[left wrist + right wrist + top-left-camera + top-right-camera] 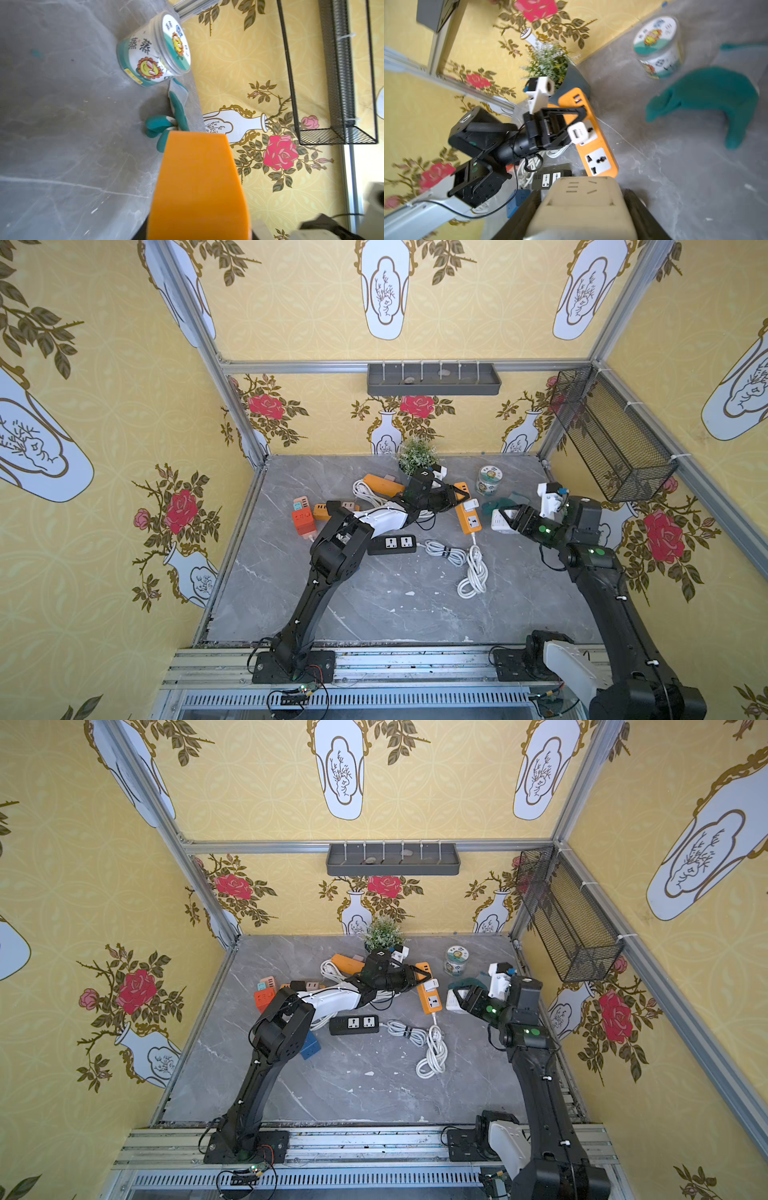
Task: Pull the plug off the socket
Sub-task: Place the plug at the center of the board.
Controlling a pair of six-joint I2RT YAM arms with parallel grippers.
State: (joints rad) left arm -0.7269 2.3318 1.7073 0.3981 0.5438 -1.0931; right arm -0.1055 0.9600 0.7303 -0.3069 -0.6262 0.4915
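Note:
An orange power strip, the socket point(468, 517) point(430, 999) point(600, 153), is held up over the back middle of the table with a white plug point(471, 504) point(432, 984) point(578, 133) seated in it. My left gripper point(457, 494) point(420, 975) is shut across the strip's far end, just beside the plug; in the left wrist view the orange body point(197, 187) fills the space between the jaws. My right gripper point(505, 517) point(460, 999) is shut on a white cube socket point(583, 207) point(498, 521), to the right of the strip.
A printed jar point(489, 480) and a teal glove point(508, 502) lie behind my right gripper. A black strip point(392, 544) with a coiled white cable point(473, 572) lies in front. A plant point(417, 456), a second orange strip point(382, 485) and a red cube point(301, 520) sit further left.

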